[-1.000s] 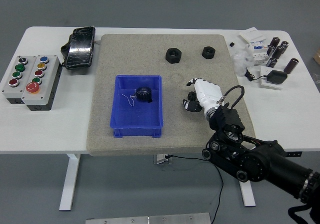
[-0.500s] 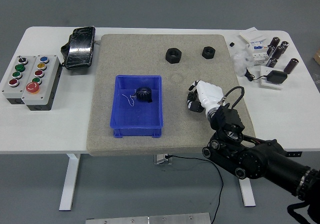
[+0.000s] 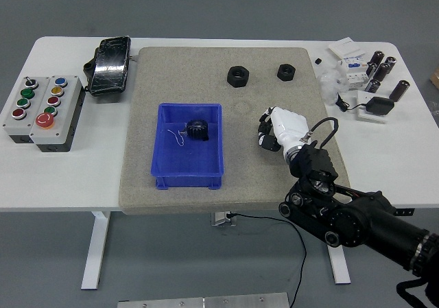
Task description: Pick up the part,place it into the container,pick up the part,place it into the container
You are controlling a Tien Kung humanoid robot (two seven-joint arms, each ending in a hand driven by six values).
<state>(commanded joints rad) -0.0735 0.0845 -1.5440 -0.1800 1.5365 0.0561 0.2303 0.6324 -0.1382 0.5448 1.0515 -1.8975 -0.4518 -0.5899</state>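
My right hand (image 3: 276, 131) right of centre over mat (image 3: 206, 88), fingers curled, holding a black part. Blue container (image 3: 190, 145) centre-left, one black part (image 3: 197, 129) inside. Further up, two nuts on mat: larger (image 3: 238, 76), smaller (image 3: 286, 71), upper centre.

Rough beige felt-like mat (image 3: 206, 81), glossy blue plastic bin (image 3: 190, 145), matt black nuts (image 3: 239, 76), smooth white tabletop (image 3: 62, 178)

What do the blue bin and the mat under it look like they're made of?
The blue bin looks like moulded plastic: uniform saturated colour, a slight sheen, a rolled rim. The mat looks like a dense felt or foam pad: matte, speckled grey-beige, rounded corners. Which of the two it is, I cannot tell.
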